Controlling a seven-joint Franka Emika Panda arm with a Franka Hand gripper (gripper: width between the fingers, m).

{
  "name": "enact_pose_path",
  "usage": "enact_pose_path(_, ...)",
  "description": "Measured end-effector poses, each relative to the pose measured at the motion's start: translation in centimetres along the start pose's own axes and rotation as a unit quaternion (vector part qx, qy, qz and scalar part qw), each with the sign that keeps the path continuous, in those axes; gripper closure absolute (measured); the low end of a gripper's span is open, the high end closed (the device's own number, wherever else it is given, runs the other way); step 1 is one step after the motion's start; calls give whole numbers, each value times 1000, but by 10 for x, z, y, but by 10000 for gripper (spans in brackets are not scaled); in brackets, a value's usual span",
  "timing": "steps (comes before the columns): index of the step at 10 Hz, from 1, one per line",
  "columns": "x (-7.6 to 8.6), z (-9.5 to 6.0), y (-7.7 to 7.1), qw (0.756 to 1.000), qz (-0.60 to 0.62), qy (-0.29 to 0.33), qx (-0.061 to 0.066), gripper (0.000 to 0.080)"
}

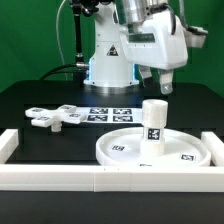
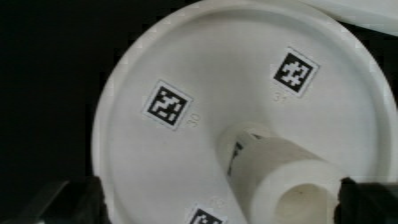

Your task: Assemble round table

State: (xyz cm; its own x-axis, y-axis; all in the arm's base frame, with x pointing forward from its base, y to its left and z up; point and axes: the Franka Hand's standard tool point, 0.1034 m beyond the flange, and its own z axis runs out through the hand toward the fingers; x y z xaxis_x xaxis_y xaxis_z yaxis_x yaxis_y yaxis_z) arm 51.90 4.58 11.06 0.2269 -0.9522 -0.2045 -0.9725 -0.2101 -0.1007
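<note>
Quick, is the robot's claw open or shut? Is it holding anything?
Gripper: open, holding nothing, hanging above the post.

Table (image 1: 40, 100): black top. White frame (image 1: 60, 178) runs along the near edge and turns back at both near corners. Disc (image 1: 115, 148) lies flat just behind the frame, toward the exterior view's right. Foot (image 1: 55, 118) lies flat nearer the exterior view's left edge, apart from the disc. Marker board (image 1: 110, 113) lies mid-table. Robot base (image 1: 108, 70) stands at the far edge.
</note>
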Motion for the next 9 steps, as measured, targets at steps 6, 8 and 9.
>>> enact_pose_path(6,4,11,8,981,-191,-2,-21,150)
enact_pose_path(8,4,13,11,961,-275,-5,-22,150)
enact_pose_path(9,4,13,11,951,-309,-5,-22,150)
